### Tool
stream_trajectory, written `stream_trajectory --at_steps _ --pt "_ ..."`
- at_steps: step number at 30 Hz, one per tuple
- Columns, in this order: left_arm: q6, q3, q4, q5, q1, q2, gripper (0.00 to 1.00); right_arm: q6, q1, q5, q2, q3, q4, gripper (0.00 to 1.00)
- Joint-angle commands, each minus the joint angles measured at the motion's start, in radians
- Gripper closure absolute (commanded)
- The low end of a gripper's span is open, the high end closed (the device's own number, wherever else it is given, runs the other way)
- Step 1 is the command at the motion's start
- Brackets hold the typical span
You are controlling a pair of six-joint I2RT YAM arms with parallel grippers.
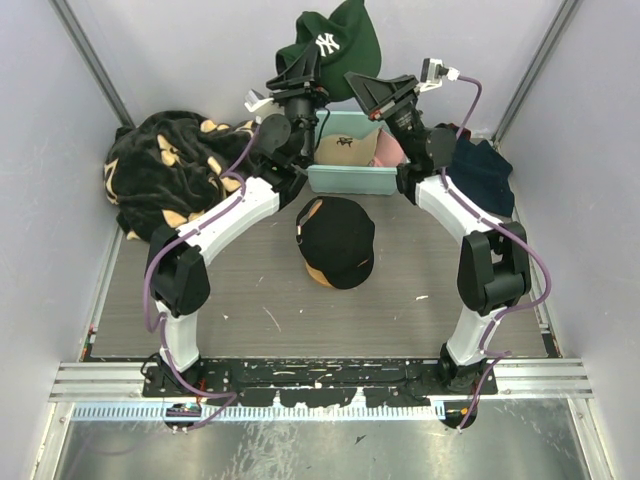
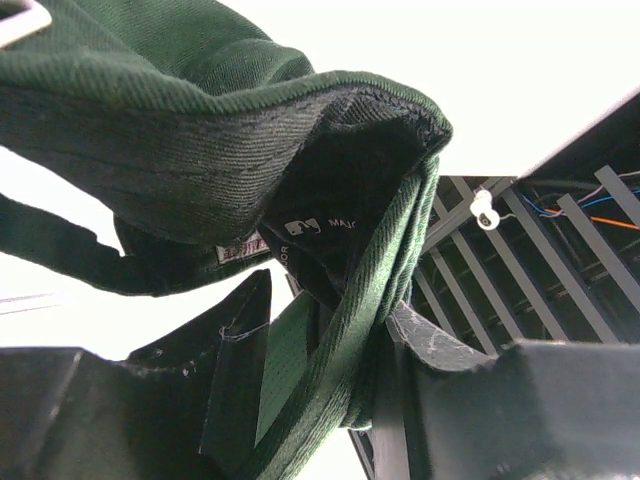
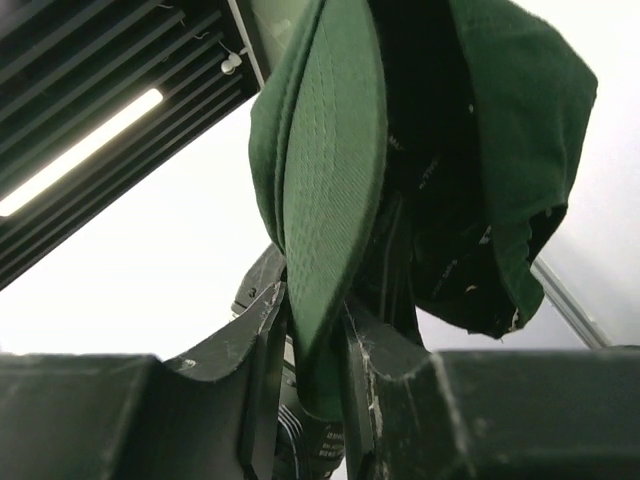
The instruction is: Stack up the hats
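Observation:
Only my left gripper holds the dark green cap (image 1: pixel 335 40), with its white logo, up in the air above the back of the table. My left gripper (image 1: pixel 300 78) is shut on the cap's folded edge (image 2: pixel 350 360). My right gripper (image 1: pixel 376 88) is part open around its brim (image 3: pixel 325 200), which stands between the fingers (image 3: pixel 385 350). The black cap with tan underbrim (image 1: pixel 337 240) lies on the table's middle. The tan cap (image 1: pixel 343 150) and the pink cap (image 1: pixel 389 150) lie in a teal bin (image 1: pixel 345 181) under the grippers.
A big black blanket with tan flower marks (image 1: pixel 165 165) is heaped at the back left. A dark navy cloth (image 1: pixel 487 172) lies at the back right. White walls close in the sides and back.

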Motion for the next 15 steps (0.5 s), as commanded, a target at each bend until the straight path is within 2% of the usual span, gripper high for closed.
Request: stream_trajectory --at_steps 1,7,15 --pt "0.011 -0.012 0.07 -0.025 -0.002 -0.046 0.98 -0.018 -0.015 0.028 -0.04 0.05 0.028 0.69" --pt "0.01 0.017 0.071 -0.021 -0.004 -0.021 0.98 -0.002 -0.015 0.025 -0.03 0.053 0.041 0.75" --pt "0.011 0.081 0.058 -0.017 -0.005 0.02 0.98 0.015 -0.015 0.024 -0.028 0.042 0.049 0.67"
